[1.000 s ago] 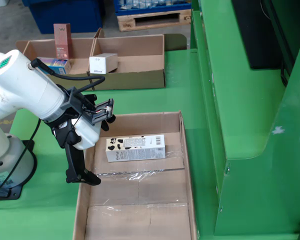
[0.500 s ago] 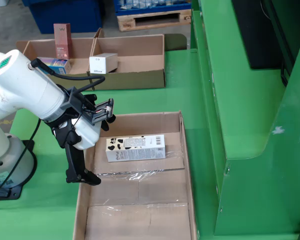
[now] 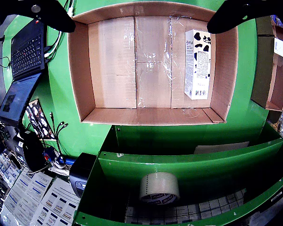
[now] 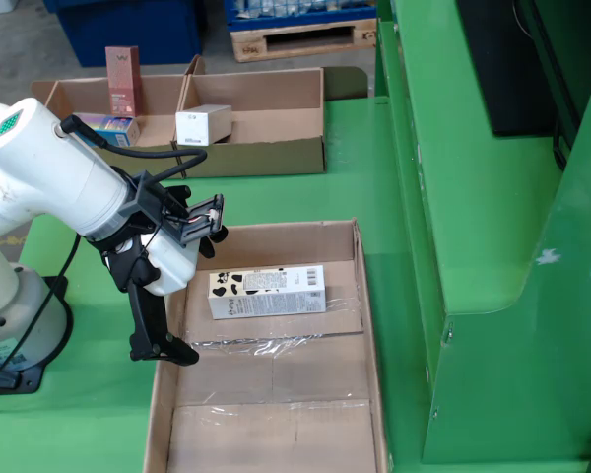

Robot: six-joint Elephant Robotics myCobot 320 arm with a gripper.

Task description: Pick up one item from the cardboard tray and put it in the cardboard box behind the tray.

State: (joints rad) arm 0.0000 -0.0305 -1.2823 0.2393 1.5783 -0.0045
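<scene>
Tape roll (image 3: 159, 188) sits closest; cow-spot carton (image 4: 267, 293) lies in the big box (image 4: 366, 325) w/ the tool (image 4: 167, 340) wide, holding nothing — next, lift straight up, clear the box wall.

Matt brown corrugated cardboard box (image 3: 153, 70), its floor seams under glossy clear tape (image 3: 167, 70), holds at three o'clock a smooth printed paperboard carton (image 3: 197, 64) on glossy green-painted table (image 3: 73, 122).
</scene>
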